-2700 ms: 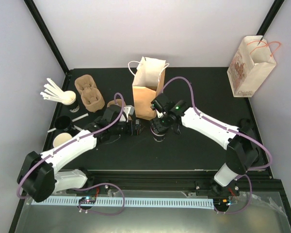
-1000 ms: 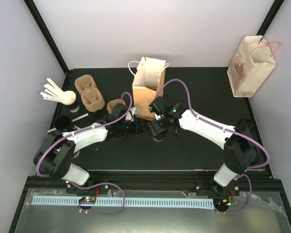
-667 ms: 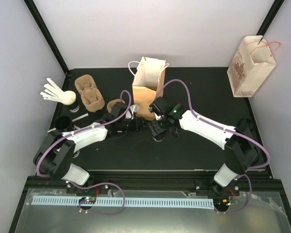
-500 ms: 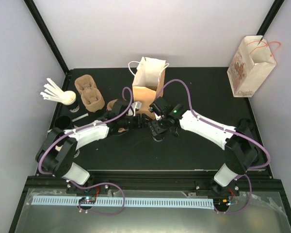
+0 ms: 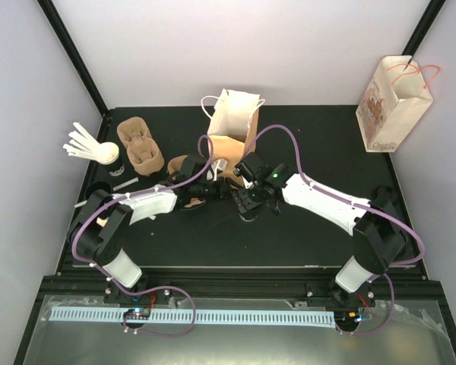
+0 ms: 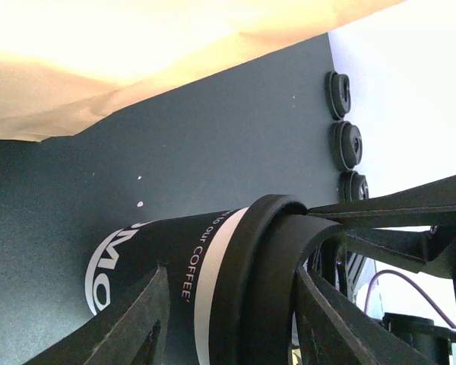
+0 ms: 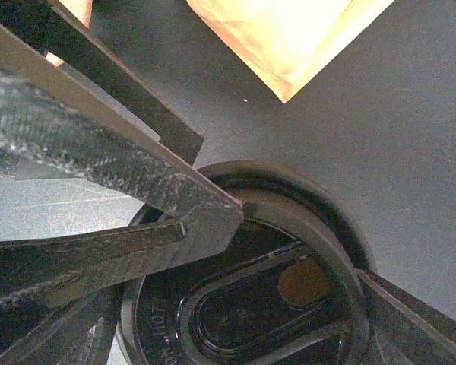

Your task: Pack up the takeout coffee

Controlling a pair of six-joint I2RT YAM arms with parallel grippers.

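The coffee cup (image 6: 159,266), dark with white lettering and capped by a black lid (image 7: 235,319), stands on the desk (image 5: 319,144) at the middle of the overhead frame, just below the foot of the brown paper bag (image 5: 229,141). The right hand (image 5: 249,200) reaches in from the right and is closed on the coffee cup at the lid's rim. The left hand (image 6: 232,274) comes in from the left with its fingers spread on either side of the capped end, though I cannot tell whether they press on it.
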